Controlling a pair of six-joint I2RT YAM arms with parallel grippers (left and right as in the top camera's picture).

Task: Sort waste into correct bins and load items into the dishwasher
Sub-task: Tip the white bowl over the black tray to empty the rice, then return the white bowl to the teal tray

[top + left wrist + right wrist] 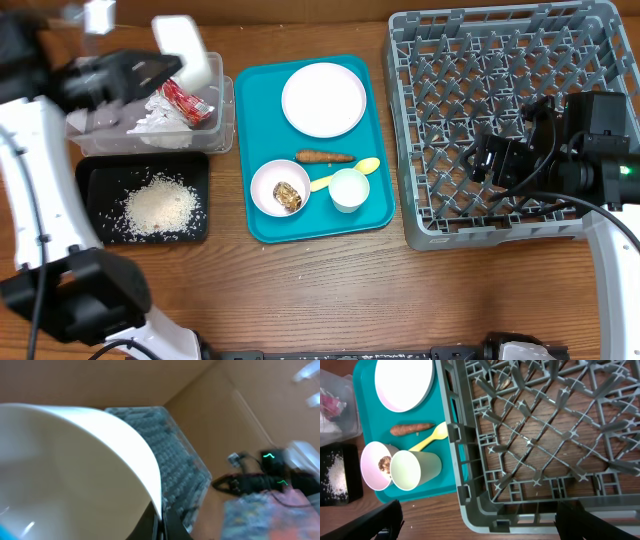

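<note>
The white round bowl (186, 45) was tilted over the clear plastic tub (226, 120), and we saw the left gripper (160, 527) pinched tight on its rim. In the tub lay a red snack wrapper (187, 103) and crumpled silvery-white paper (148, 118). Beside it, white rice grains (160, 207) sat in the shallow black tray (92, 172). A flat teal tray (260, 225) lay between the tub and the grey plastic dish rack (420, 120). The right gripper (477, 510) hung wide open over the rack, holding nothing.
</note>
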